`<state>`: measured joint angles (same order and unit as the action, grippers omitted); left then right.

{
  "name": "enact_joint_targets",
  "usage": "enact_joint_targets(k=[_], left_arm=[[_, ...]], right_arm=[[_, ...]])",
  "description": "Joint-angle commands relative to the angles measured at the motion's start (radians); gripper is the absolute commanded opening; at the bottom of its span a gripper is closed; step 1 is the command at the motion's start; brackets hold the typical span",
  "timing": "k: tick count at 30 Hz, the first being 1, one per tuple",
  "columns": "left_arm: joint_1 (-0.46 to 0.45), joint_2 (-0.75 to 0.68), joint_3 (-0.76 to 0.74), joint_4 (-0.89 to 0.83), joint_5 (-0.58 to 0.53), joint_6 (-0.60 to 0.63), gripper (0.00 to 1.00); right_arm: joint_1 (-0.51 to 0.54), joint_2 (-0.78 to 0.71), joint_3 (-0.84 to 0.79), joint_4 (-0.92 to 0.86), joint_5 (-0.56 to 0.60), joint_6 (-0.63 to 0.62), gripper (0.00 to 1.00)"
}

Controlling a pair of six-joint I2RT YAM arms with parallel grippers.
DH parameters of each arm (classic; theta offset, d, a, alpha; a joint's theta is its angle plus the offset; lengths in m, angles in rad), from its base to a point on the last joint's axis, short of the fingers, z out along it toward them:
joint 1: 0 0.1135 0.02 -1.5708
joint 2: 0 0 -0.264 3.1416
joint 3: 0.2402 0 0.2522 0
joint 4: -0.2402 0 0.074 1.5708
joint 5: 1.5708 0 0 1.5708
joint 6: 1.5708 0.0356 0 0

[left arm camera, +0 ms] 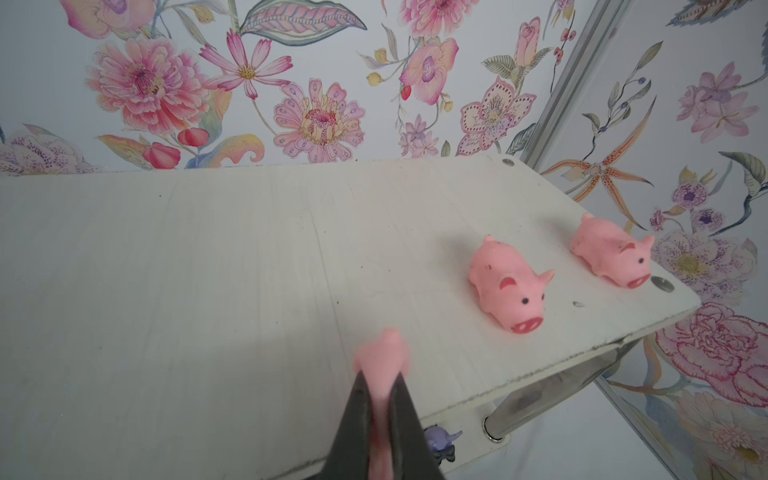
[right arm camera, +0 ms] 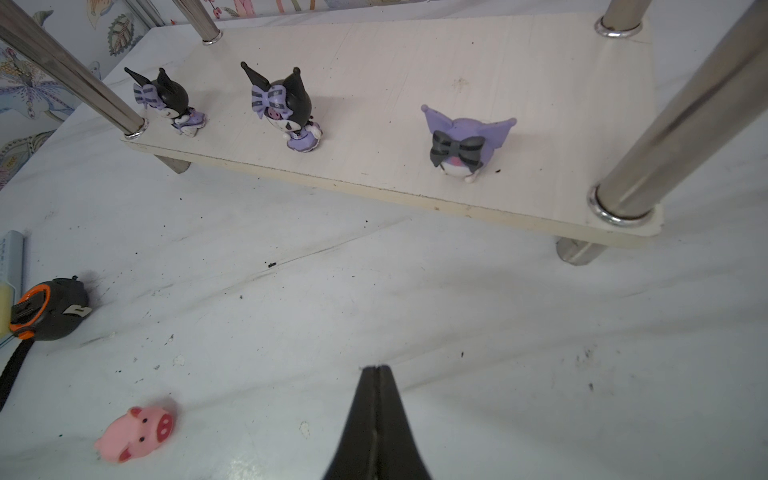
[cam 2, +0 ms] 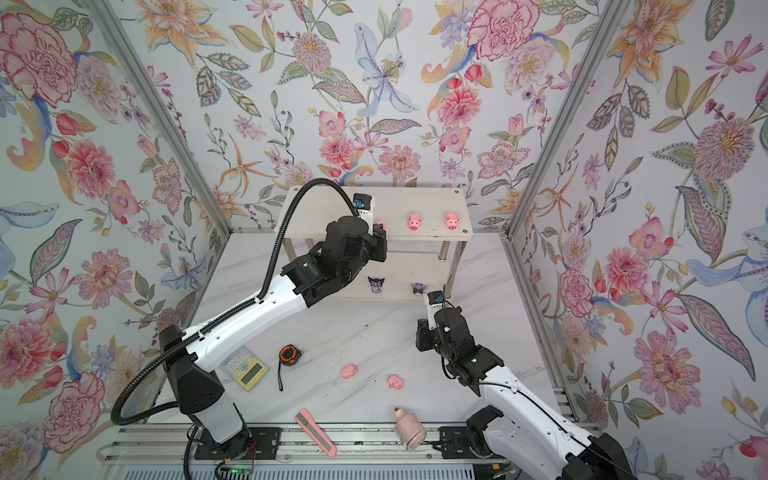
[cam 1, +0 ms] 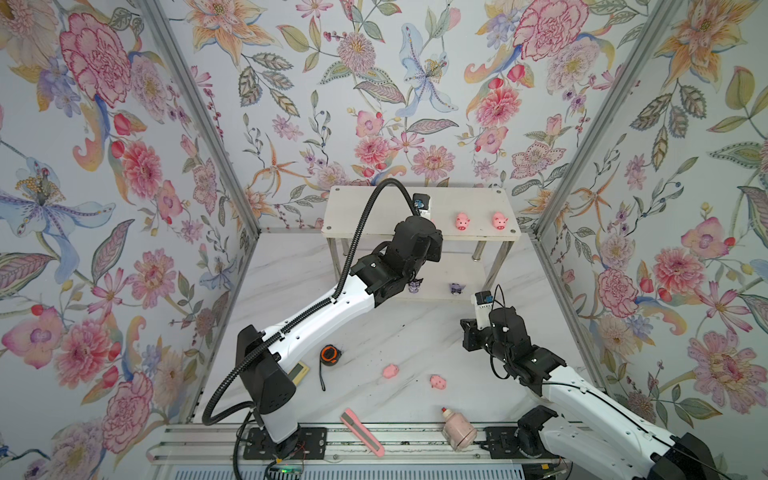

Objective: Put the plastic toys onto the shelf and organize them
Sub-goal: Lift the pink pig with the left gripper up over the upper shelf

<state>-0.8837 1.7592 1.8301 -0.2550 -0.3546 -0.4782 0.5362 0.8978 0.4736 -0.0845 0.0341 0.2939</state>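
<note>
Box cutter [cam 1: 362, 432] and bottle [cam 1: 458, 430] lie at the near edge of the marbled worktop [cam 1: 415, 332], beside the rail. Just beyond them a loose pig [cam 1: 390, 370] and a second loose pig [cam 1: 438, 381] sit apart on the open surface. A tape measure [cam 1: 330, 353] lies to their left, and a calculator [cam 2: 244, 368] lies partly under the left arm.

At the back, against the floral wall, stands the white shelf [cam 1: 374, 208]. The left gripper [left arm camera: 380, 380] reaches over its top board, clamped on a held pig [left arm camera: 384, 353]. The toy is squeezed between the dark fingers and bulges past their tips, too blurred to make out its face. Whether it touches the board cannot be told.

To its right on the same board stand a near pig [cam 1: 462, 221] and a corner pig [cam 1: 499, 220], both close to the front edge with snouts facing forward. The corner pig sits just beside the right front corner screw.

On the lower board three figurines stand in a row along the front edge, each apart from the next. They are a horned figurine [right arm camera: 170, 99] by a chrome leg, a middle figurine [right arm camera: 286, 108] and a purple-hooded figurine [right arm camera: 467, 139].

The right gripper [right arm camera: 377, 370], fingers pressed together and holding nothing, hangs over bare worktop in front of the shelf's right end.
</note>
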Motion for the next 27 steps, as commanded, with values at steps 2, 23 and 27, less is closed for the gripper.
enact_joint_targets(k=[2, 23, 27], left_arm=[[0.001, 0.051, 0.110, -0.045, -0.043, 0.005, 0.09], [0.018, 0.150, 0.209, -0.096, -0.132, -0.060, 0.16], [0.021, 0.149, 0.190, -0.086, -0.137, -0.081, 0.20]], right_arm=[[-0.017, -0.033, -0.025, 0.020, -0.026, 0.021, 0.05], [-0.053, -0.110, -0.065, 0.035, -0.063, 0.051, 0.08], [-0.057, -0.122, -0.072, 0.035, -0.063, 0.056, 0.09]])
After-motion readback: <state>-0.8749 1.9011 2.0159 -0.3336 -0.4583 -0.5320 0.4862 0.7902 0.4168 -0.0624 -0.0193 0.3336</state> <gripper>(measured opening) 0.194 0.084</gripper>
